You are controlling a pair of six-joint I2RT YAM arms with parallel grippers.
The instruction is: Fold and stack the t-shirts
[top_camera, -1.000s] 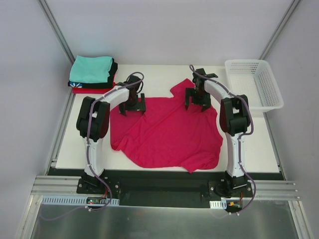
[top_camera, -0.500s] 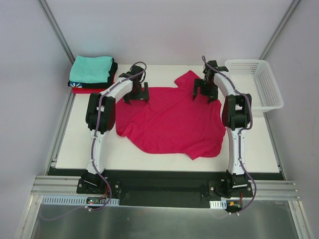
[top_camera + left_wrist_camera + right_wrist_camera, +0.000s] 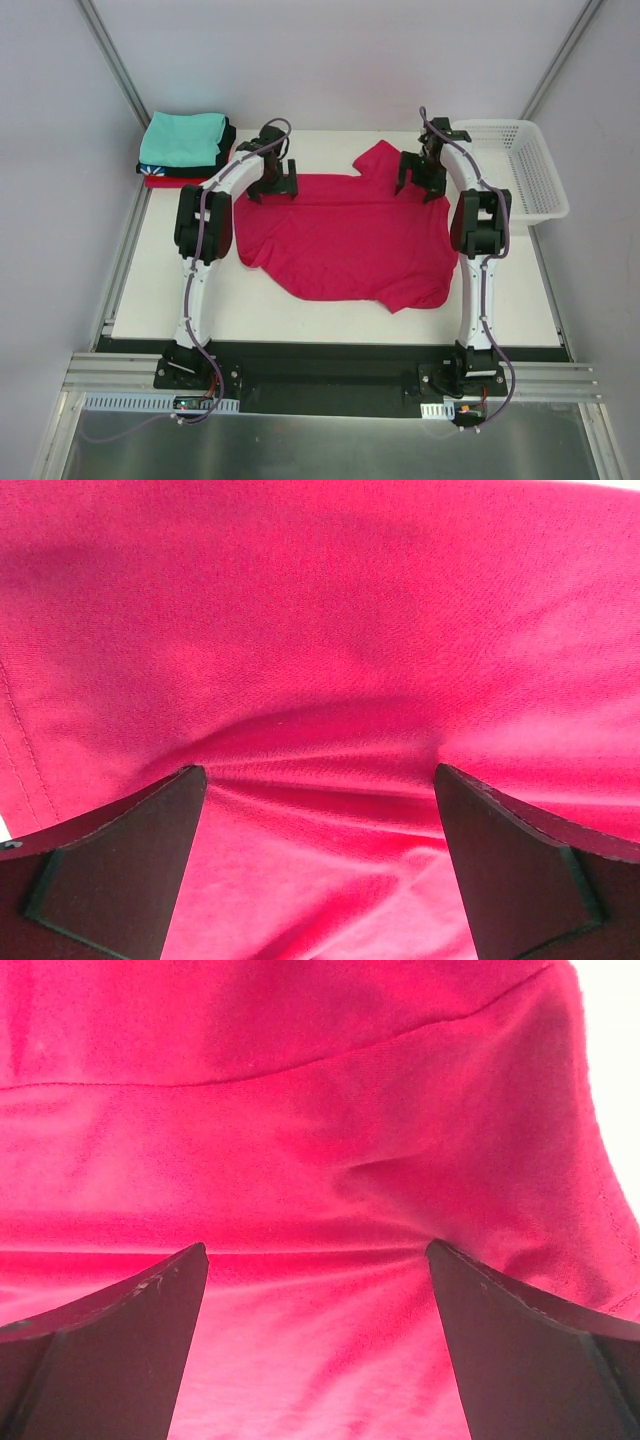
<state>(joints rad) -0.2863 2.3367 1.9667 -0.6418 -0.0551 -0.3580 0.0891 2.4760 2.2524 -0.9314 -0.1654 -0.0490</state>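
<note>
Crimson-pink t-shirt (image 3: 345,235) lies spread flat mid-counter (image 3: 500,290), one sleeve toward the far edge. Left gripper (image 3: 272,188) and right gripper (image 3: 421,185) sit on its far portion, jaws spread wide, cloth puckered between the fingertips. Folded teal, black and red tees (image 3: 185,148) are stacked at the far-left corner.

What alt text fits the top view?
The left gripper and right gripper rest open on the far edge of a crimson shirt spread on the table. Folded shirts are stacked far left; a white basket sits far right.
</note>
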